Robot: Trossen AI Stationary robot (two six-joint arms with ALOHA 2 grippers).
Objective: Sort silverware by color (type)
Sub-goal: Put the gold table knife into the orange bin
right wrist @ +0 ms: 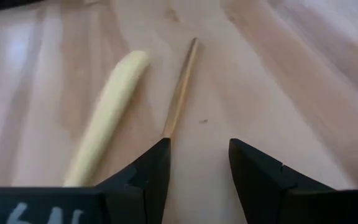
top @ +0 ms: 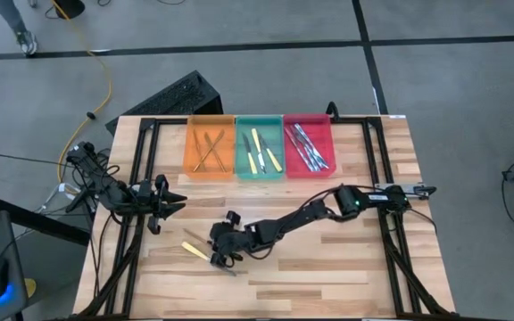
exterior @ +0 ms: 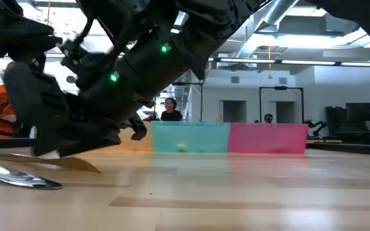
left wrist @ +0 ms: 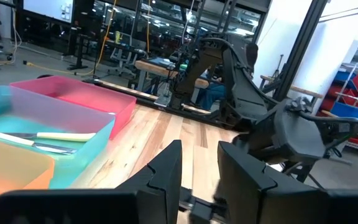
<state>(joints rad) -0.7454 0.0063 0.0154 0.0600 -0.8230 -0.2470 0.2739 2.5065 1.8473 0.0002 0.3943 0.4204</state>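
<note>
Two utensils lie flat on the wood table near its front left: a pale yellow-handled one [top: 194, 249] [right wrist: 107, 118] and a thin bronze-gold one [right wrist: 180, 87] beside it. My right gripper [top: 219, 257] [right wrist: 194, 162] is open, low over them, fingers pointing along them; the bronze one runs under one finger. In the low view a bronze tip [exterior: 76, 163] and a silver blade [exterior: 19, 178] show below that gripper. My left gripper [top: 177, 203] [left wrist: 199, 165] waits mostly shut at the table's left. The other utensils lie in the trays. My right gripper has one finger [right wrist: 151, 171] over the bronze utensil's near end [right wrist: 166, 129], which lies flat on the table. The finger hides that spot, so I cannot tell whether it touches.
Three trays stand in a row at the far edge: orange [top: 191, 152] with bronze utensils, green [top: 239, 152] with yellow-handled ones, red [top: 328, 143] with silver ones. My right arm [top: 310, 212] stretches across the table's middle. Bare wood lies to the right.
</note>
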